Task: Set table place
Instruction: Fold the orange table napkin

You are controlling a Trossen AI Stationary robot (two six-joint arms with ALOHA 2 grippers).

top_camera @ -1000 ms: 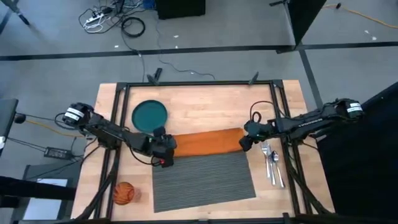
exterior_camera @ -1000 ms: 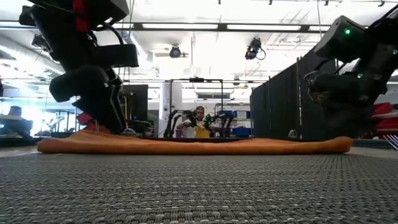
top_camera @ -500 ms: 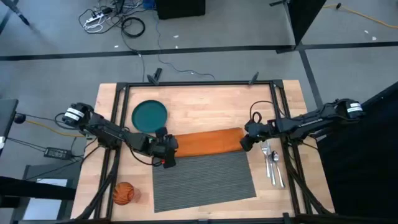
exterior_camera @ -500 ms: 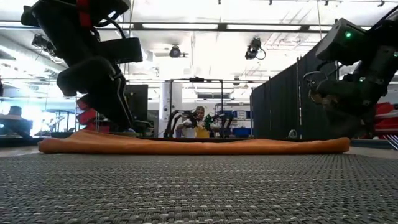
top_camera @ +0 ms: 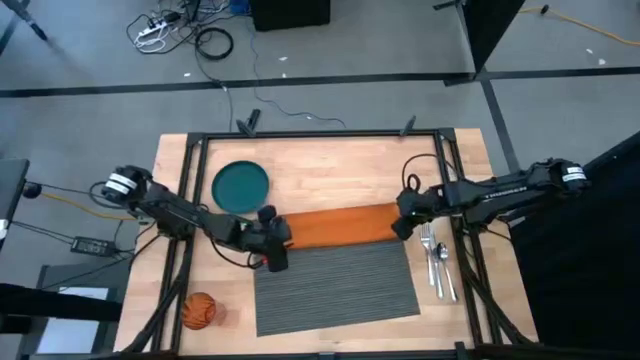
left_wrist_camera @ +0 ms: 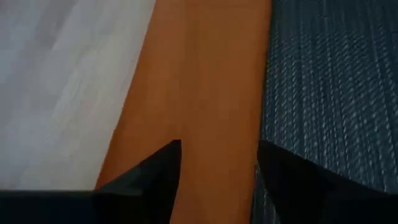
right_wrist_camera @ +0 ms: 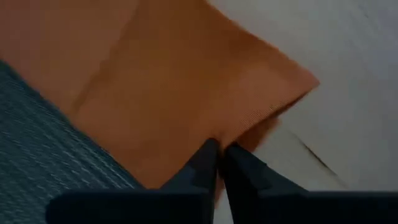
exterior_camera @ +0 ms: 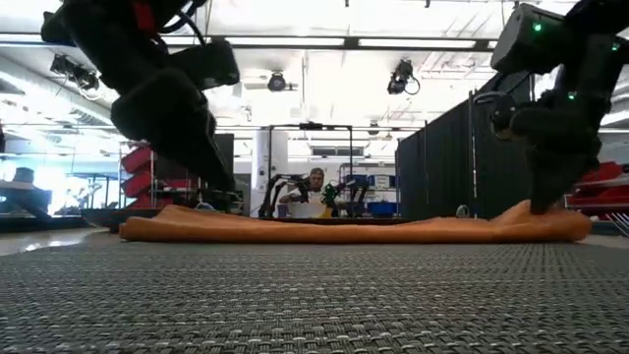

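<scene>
From above, both arms reach inward over the table (top_camera: 330, 170) to the orange napkin (top_camera: 340, 226) along the placemat's (top_camera: 335, 285) far edge. Left gripper (left_wrist_camera: 217, 165) spread open over cloth; right gripper (right_wrist_camera: 217, 155) pinches its lifted corner.
</scene>
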